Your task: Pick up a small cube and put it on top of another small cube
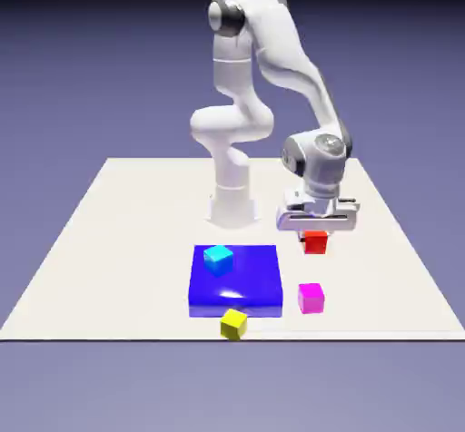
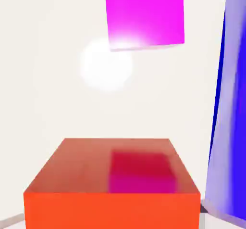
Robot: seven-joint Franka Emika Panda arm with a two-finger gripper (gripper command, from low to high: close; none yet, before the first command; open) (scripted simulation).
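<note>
red cube (image 1: 315, 242) one, pinched in fingers (image 1: 315, 231); one cyan cube (image 1: 218, 259), one magenta (image 1: 311, 298), one yellow (image 1: 233, 324).

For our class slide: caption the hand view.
Gripper shut on the red cube, magenta cube beyond.

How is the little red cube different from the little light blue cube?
The red cube sits right under the gripper, which is shut on it; the cyan cube is untouched, away from the gripper. The red cube is over the white table, while the cyan cube rests on the big dark-blue block. They look the same size and shape.
</note>
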